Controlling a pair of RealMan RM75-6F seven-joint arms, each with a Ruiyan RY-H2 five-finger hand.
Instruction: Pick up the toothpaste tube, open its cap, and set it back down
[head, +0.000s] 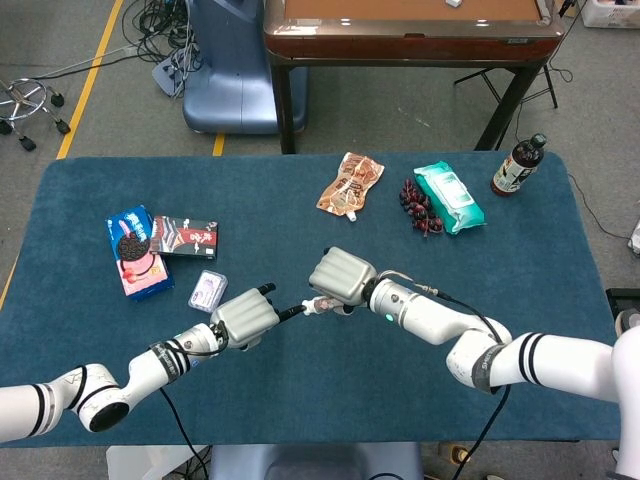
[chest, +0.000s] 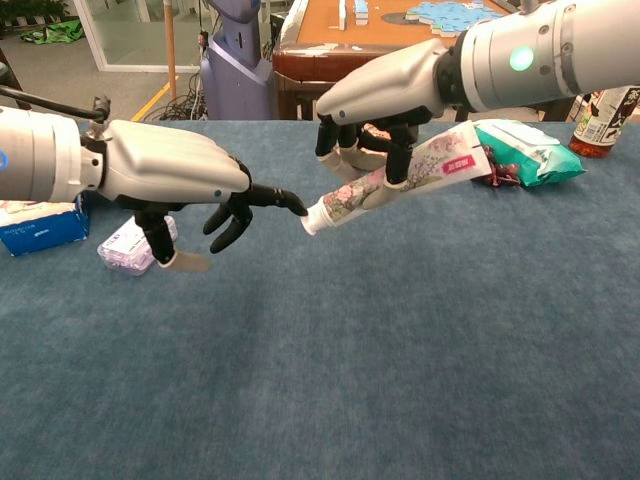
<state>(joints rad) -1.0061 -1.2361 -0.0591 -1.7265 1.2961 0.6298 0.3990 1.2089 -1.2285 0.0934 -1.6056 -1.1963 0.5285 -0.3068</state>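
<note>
Left hand (chest: 170, 180) is held open and empty, one fingertip (chest: 296, 206) extended to the cap (chest: 311, 219). Just beyond it, the toothpaste tube (chest: 400, 178) is gripped by the right hand (chest: 385, 95) from above, cap end tilted down toward the left hand, clear of the table (chest: 400, 350).

A small pale packet (head: 207, 290) lies on the counter (head: 560, 300) just beside the left robot hand (head: 245, 317), on its outer side. Further out that way sit an Oreo box (head: 135, 250) and a dark packet (head: 188, 237). Beyond the right robot hand (head: 343, 277), well apart, lie a brown pouch (head: 351, 183), dark grapes (head: 417, 206), a teal wipes pack (head: 449, 197) and a brown bottle (head: 518, 165).
</note>
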